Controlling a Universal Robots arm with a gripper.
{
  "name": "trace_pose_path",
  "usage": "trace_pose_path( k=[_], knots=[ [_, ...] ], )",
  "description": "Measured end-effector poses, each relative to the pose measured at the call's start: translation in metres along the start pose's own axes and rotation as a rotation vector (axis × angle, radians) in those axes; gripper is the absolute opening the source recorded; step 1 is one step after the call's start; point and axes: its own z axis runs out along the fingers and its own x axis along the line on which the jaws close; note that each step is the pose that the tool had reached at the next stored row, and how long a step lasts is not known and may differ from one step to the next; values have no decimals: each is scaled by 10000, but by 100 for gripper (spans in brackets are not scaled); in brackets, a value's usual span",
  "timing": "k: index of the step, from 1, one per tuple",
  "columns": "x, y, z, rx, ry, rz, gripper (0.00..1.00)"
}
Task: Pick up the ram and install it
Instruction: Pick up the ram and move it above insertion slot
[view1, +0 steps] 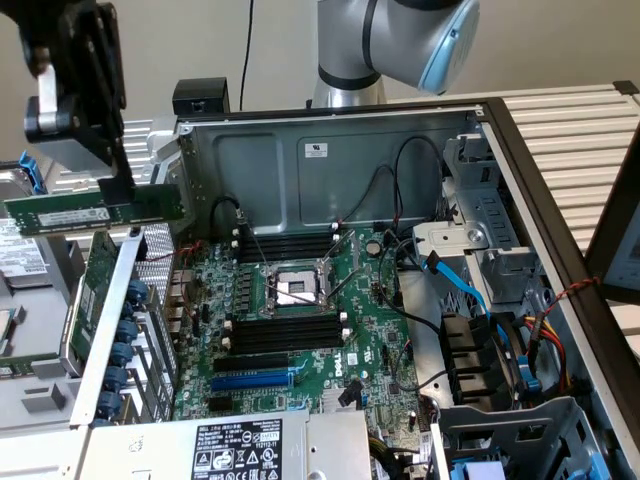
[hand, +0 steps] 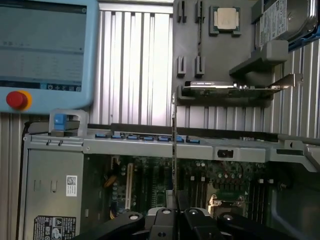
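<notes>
The tool (view1: 118, 190), narrowed to a tight pinch, is gripping the ram (view1: 60, 213) by its upper edge. It is holding it level in the air at the exterior view's left, above the card (view1: 97, 285) and just outside the case (view1: 330, 150). Judging by this, the pickup is done and the carry is the step in hand. The ram is hanging well apart from the slots (view1: 285, 330), which are lying black and parallel on the near and far sides of the socket (view1: 292, 288).

Seating it, I judge, is calling for the contact edge to line up along one slot, centred between its white end clips, then a straight push down.

The ram is looking thin, flat and rigid: green board, white label, dark chips. The tool's fingers are matte black, and the case is dull grey sheet steel.
</notes>
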Motion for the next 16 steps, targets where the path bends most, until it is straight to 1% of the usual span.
trace_pose_path(
  k=[3,9,16],
  knots=[
    [-37,-135,14,0,0,-1,12],
    [-181,-371,63,0,0,0,12],
    [-277,-691,111,0,0,0,12]
  ],
)
